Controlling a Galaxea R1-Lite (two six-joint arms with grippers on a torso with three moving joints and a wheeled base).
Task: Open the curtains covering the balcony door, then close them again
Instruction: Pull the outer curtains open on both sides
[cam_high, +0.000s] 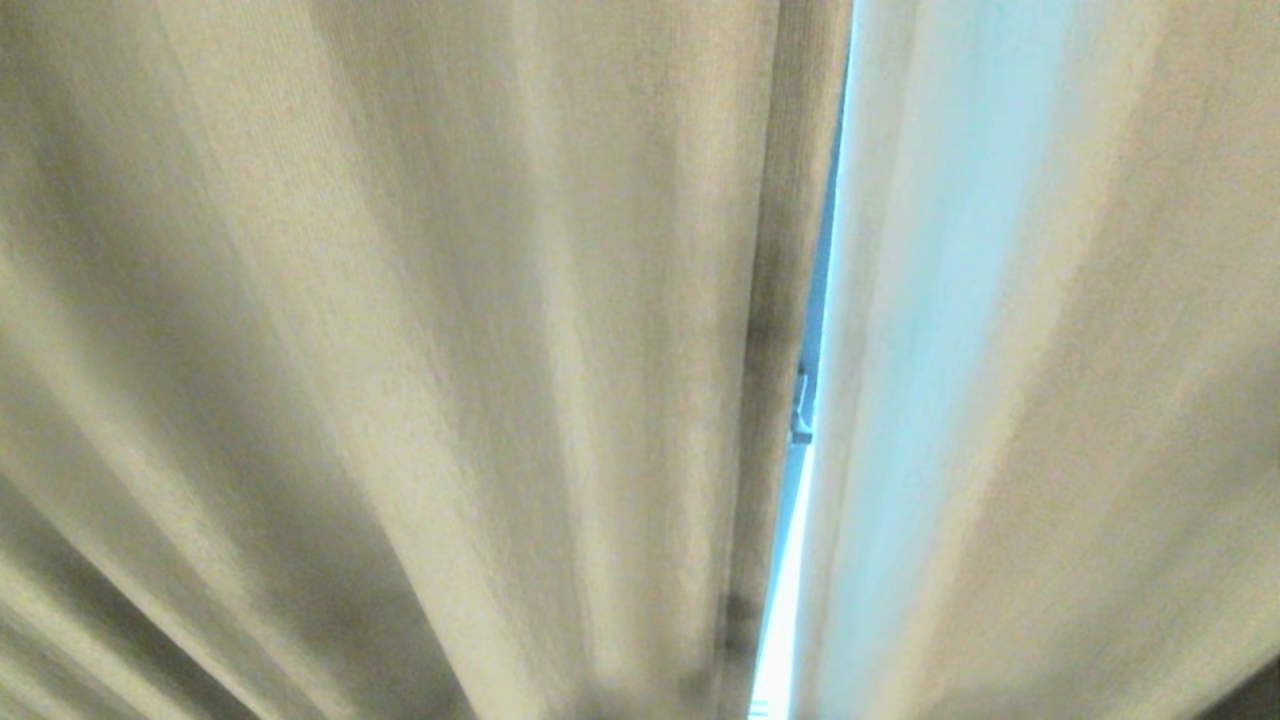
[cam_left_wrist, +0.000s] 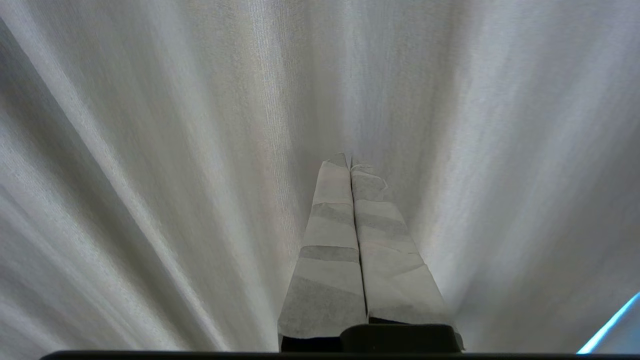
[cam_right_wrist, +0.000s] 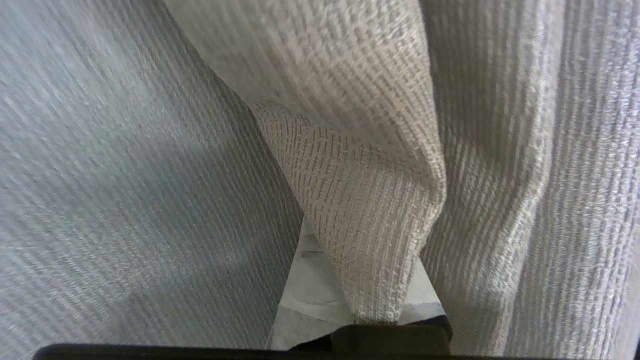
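**The curtains: soft woven cloth, best taken by the leading edge at the gap**

The curtains (cam_high: 400, 350) filled the head view from its left edge to its right, hanging in long pleats close before the camera. The left drape covered most of that view and ended in a darker, folded leading edge (cam_high: 775, 330). Just beside that edge ran a narrow bright gap (cam_high: 805, 420), through which a sliver of what was probably the balcony door's frame showed; too little was visible to be sure. Right of the gap hung the right drape (cam_high: 1100, 400), its inner fold lit pale blue by the daylight.

The left gripper (cam_left_wrist: 350, 162) had its taped fingers (cam_left_wrist: 330, 240) pressed together with nothing between them, its tips at or just short of the pale cloth; contact could not be told. The right gripper (cam_right_wrist: 320, 260) was largely buried under a fold of coarse weave (cam_right_wrist: 365, 200) draped over its taped fingers (cam_right_wrist: 312, 287). They appeared pressed together; whether any cloth was caught in them could not be seen.

The fabric looked thick, soft and limp, likely to sag and slide rather than push stiffly. A sound hold would probably be the doubled leading edge beside the gap, gathered as a bunch, since a single layer might slip free.
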